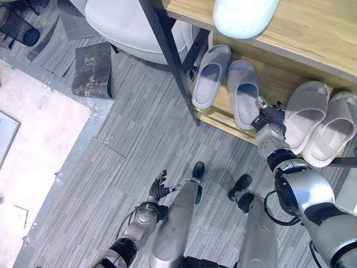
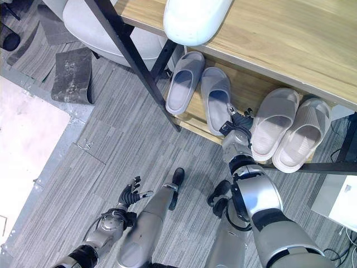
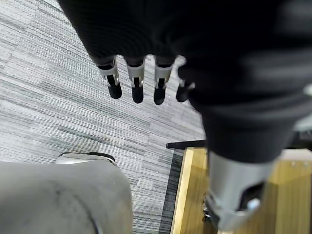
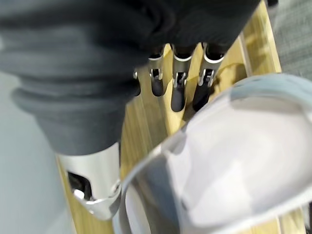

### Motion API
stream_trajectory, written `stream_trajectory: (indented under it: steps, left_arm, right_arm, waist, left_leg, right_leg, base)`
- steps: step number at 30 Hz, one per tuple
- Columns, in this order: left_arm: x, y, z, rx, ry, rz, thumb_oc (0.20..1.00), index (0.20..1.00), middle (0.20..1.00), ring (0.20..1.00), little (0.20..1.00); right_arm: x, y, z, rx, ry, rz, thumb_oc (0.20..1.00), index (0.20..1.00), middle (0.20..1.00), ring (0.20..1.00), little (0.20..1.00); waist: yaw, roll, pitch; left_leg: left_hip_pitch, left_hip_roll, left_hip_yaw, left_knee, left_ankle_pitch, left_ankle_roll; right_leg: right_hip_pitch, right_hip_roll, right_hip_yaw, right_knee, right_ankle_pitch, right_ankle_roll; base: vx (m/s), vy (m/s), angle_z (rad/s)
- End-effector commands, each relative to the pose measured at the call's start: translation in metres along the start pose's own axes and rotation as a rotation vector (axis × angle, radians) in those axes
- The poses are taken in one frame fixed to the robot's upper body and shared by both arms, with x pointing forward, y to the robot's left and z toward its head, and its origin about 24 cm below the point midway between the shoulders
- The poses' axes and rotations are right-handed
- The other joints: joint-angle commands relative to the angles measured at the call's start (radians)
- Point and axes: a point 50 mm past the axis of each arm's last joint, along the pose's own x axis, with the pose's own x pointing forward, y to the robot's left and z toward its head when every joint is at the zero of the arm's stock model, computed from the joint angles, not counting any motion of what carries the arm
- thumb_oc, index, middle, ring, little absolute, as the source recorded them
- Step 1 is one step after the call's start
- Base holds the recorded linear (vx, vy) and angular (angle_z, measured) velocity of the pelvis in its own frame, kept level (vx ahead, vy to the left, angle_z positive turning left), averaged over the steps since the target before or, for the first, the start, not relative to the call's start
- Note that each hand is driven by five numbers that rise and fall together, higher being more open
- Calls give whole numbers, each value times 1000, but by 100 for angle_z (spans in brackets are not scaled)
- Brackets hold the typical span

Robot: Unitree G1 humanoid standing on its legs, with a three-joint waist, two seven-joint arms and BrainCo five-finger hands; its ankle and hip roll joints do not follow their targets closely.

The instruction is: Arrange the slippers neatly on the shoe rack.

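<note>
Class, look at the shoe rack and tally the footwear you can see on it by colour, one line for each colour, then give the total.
Grey slippers, lower shelf: 2
Beige slippers, lower shelf: 2
White shoe, top shelf, partly cut off: 1
Total: 5

Grey striped carpet (image 1: pixel 139 134) across most of the frame. Pale pinkish floor panel (image 1: pixel 33 145) down the left side, edge running diagonally. Dark worn mat (image 1: pixel 93 68) lying in the upper left, slightly curled, just beside that panel's corner. Light grey rounded seat or cushion (image 1: pixel 122 25) at the top, left of centre, partly behind a black metal leg. Black mesh thing (image 1: pixel 19 25) tucked in the far upper left corner, hard to tell what exactly. White box (image 2: pixel 337 204) at the right edge.
</note>
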Motion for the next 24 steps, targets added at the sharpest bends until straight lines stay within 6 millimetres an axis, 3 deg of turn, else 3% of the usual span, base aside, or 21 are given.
stream_trajectory:
  steps: [1,11,13,17,19,20,21,23,24]
  left_arm:
    - [1,6,8,29,-35,-14,1000,1000,1000,1000,1000]
    - [-2,10,2,32,-11,-34,1000,1000,1000,1000,1000]
    - [-3,10,0,26,-3,-35,1000,1000,1000,1000,1000]
    - [-4,13,-5,22,13,-29,1000,1000,1000,1000,1000]
    - [-6,16,-9,17,28,-19,1000,1000,1000,1000,1000]
    - [-8,20,-16,10,51,2,1000,1000,1000,1000,1000]
    - [-8,20,-16,10,52,2,1000,1000,1000,1000,1000]
    - [-12,24,-26,-6,89,48,1000,1000,1000,1000,1000]
    - [-15,24,-30,-21,103,64,1000,1000,1000,1000,1000]
  right_arm:
    - [-5,30,12,81,-8,140,1000,1000,1000,1000,1000]
    - [-8,48,39,265,-54,254,1000,1000,1000,1000,1000]
    - [-7,43,39,321,-52,249,1000,1000,1000,1000,1000]
    - [-3,32,37,276,-64,225,1000,1000,1000,1000,1000]
    - [-2,25,33,196,-72,221,1000,1000,1000,1000,1000]
    - [-1,13,25,4,-98,206,1000,1000,1000,1000,1000]
    - [-1,13,25,3,-98,206,1000,1000,1000,1000,1000]
    - [-11,10,4,-255,-163,249,1000,1000,1000,1000,1000]
    - [-19,3,-17,-366,-162,278,1000,1000,1000,1000,1000]
  waist:
    - [57,24,17]
    - [77,22,17]
    - [72,19,17]
    - [65,11,17]
    - [57,3,12]
    - [45,-14,-2]
    - [44,-13,-1]
    - [15,-45,-34]
    - [-4,-59,-54]
  left_leg:
    - [-16,-27,-1,102,-103,6]
    - [-15,-31,-7,122,-114,6]
    - [-6,-28,-6,115,-113,5]
    - [30,-19,-4,79,-103,4]
    - [60,-13,-3,36,-89,0]
    - [106,-5,-2,-35,-64,-6]
    - [108,-5,-2,-36,-63,-7]
    - [174,14,9,-146,-21,-16]
    - [211,22,16,-198,1,-20]
  right_leg:
    - [86,-14,55,44,-114,97]
    - [98,-19,48,63,-129,99]
    - [108,-16,48,56,-127,100]
    - [141,-9,42,18,-109,104]
    - [172,-3,31,-25,-88,107]
    - [215,9,20,-93,-54,113]
    - [218,9,20,-94,-53,113]
    - [284,32,0,-201,-7,120]
    - [322,44,-6,-257,19,126]
  base:
    - [5,-10,4]
    - [10,-10,12]
    - [0,0,0]
    - [15,0,0]
    - [36,-3,0]
    - [47,-6,1]
    - [92,-21,-8]
    - [109,-20,-14]
    - [64,27,-9]
